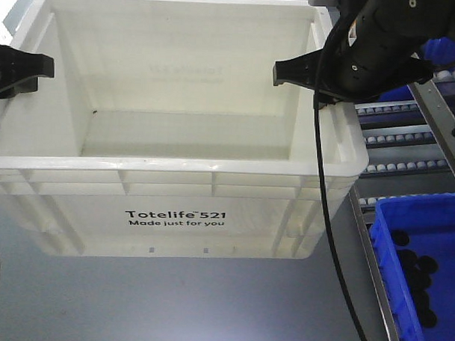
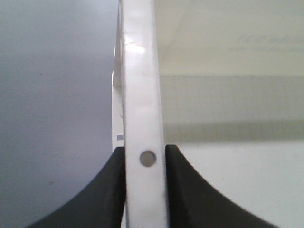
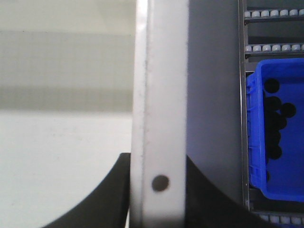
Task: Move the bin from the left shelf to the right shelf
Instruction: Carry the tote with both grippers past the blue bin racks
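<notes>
The bin [image 1: 174, 191] fills the middle of the front view, open side up and with nothing inside. The black print [image 1: 175, 219] "Totelife 521 Made just for you" is on its near wall. It sits between the two arms, with grey floor [image 1: 170, 303] showing below it. Whether its base touches that surface cannot be told.

The left gripper [image 1: 25, 70] is at the bin's left rim, near the top corner. In the left wrist view its jaws are closed down to the thickness of the wall. One black finger [image 2: 107, 194] lies on the outside and the other on the inside, both pressed against the white rim [image 2: 142, 95]. A small round hole [image 2: 148, 158] sits in the rim right between them.

The right gripper [image 1: 298, 72] is at the opposite rim, with a black cable [image 1: 323, 211] hanging from it down across the bin's right corner. In the right wrist view its jaws are likewise closed on the wall, fingers [image 3: 109, 199] touching both faces, with a dark hole [image 3: 160, 183] in the rim between them.

To the right of the bin stands a shelf [image 1: 397, 143] with rows of white rollers. A blue bin [image 1: 424, 222] on it, at lower right, holds black discs [image 1: 418, 286]. The same blue bin appears beside the rim in the right wrist view. A second blue bin [image 1: 445, 51] shows behind the right arm.
</notes>
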You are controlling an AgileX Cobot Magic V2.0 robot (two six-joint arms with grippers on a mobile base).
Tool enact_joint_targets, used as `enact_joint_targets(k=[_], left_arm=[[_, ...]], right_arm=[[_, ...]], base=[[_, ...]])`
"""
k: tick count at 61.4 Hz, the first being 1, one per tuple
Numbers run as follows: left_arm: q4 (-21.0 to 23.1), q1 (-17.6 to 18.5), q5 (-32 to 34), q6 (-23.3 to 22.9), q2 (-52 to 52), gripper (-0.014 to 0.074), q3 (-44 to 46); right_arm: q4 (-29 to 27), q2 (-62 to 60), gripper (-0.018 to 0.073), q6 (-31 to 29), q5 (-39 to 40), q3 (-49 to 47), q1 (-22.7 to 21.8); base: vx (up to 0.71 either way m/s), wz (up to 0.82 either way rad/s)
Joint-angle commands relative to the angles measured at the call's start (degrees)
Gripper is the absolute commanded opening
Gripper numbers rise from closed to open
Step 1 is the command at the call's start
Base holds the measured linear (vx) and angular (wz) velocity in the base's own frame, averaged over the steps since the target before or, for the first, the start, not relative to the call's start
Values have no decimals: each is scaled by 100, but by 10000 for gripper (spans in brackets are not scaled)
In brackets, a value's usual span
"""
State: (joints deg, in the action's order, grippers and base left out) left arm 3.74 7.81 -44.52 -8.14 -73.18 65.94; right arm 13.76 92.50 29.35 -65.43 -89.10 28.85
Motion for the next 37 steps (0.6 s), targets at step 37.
enact_joint_targets(k=[37], left_arm=[[-24, 39, 686, 93, 258, 92, 260]], right_arm=[[690, -294, 10, -38, 279, -214, -49]], base=[[33, 1]])
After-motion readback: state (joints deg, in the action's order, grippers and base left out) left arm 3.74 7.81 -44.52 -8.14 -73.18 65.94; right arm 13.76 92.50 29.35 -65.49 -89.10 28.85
